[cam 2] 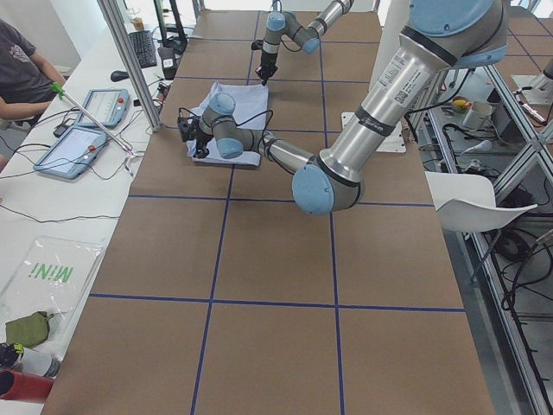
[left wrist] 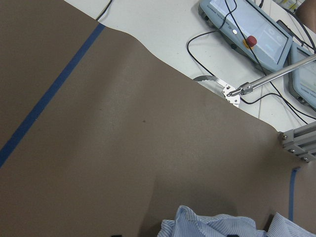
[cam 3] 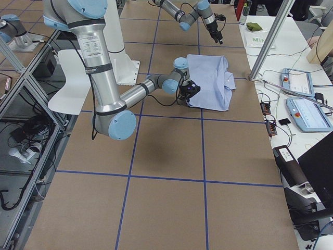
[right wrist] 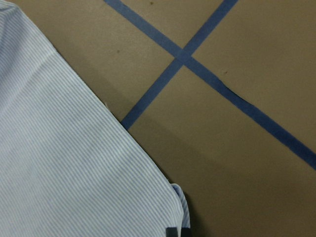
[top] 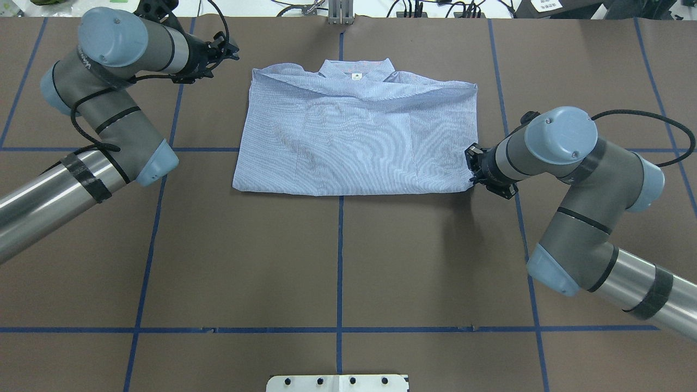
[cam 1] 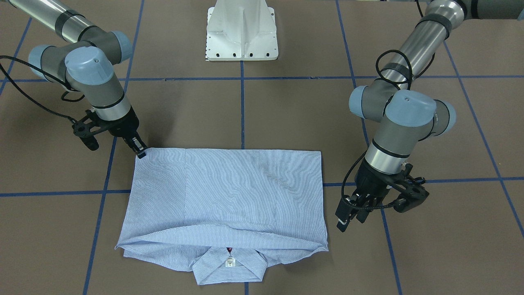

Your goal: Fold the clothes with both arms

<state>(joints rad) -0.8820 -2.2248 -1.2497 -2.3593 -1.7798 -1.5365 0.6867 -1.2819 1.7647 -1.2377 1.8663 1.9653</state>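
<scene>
Shirt (cam 1: 229, 192) on taped table (cam 1: 286, 114), right claw (cam 1: 141, 154) pinching its corner, left claw (cam 1: 351, 222) released nearby, pendants (left wrist: 256, 29) beyond.

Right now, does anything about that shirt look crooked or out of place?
Slightly. The shirt lies as a lopsided trapezoid, wider at the collar end, where the folded-over edge sags unevenly and the collar pokes out beyond it. Nothing looks torn.
</scene>
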